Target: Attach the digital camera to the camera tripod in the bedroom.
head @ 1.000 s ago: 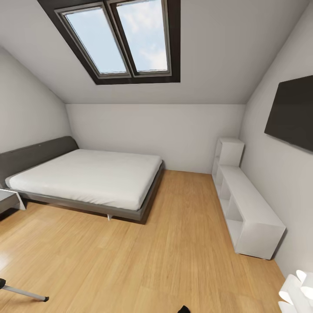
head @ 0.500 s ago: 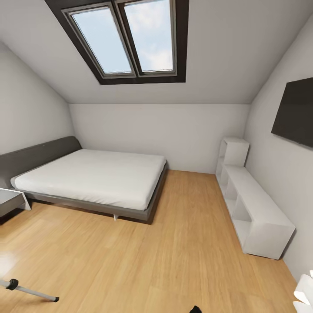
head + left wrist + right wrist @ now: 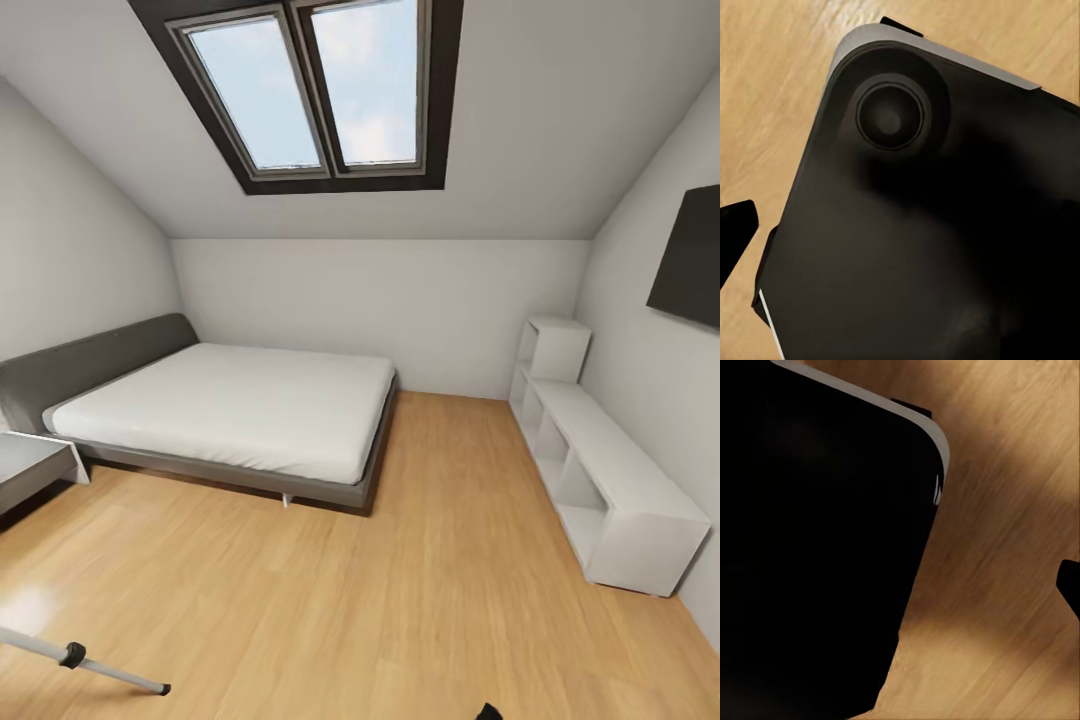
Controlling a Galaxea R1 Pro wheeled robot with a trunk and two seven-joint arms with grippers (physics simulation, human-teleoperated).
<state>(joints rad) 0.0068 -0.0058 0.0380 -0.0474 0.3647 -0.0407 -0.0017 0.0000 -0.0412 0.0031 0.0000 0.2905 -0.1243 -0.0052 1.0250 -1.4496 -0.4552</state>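
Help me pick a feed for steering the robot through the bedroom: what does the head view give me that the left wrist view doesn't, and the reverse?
Head view: the room's layout, with the bed, skylight, white cube shelves, a dark wall panel and one silver leg of the camera tripod lying low at the near left.

Left wrist view: a large dark rounded-corner body with a round recess, seen close up.

Shared: the light wood floor.
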